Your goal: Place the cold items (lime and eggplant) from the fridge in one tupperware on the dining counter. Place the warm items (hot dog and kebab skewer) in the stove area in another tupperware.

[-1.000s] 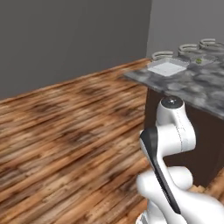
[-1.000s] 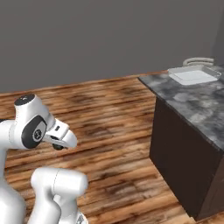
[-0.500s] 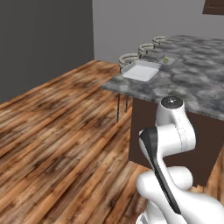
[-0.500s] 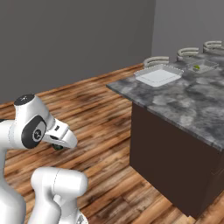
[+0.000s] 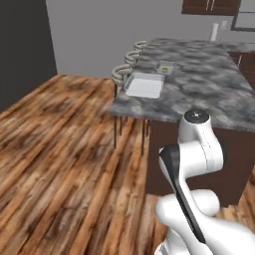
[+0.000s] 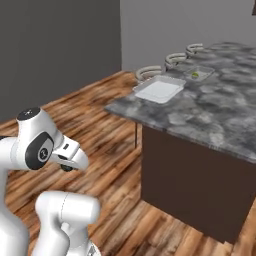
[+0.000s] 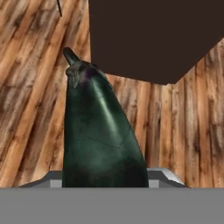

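Eggplant [image 7: 98,135] clamped in the pincer [image 6: 67,165], above wood floor [image 7: 30,87] beside dark counter base [image 7: 153,35].

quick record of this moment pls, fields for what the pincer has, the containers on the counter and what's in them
pincer: shut on the eggplant, stem end pointing away from the hand, over the wood floor
near tupperware: on the counter near its corner, nothing in it
far tupperware: holds a small green item, likely the lime
stools: along the counter's far side
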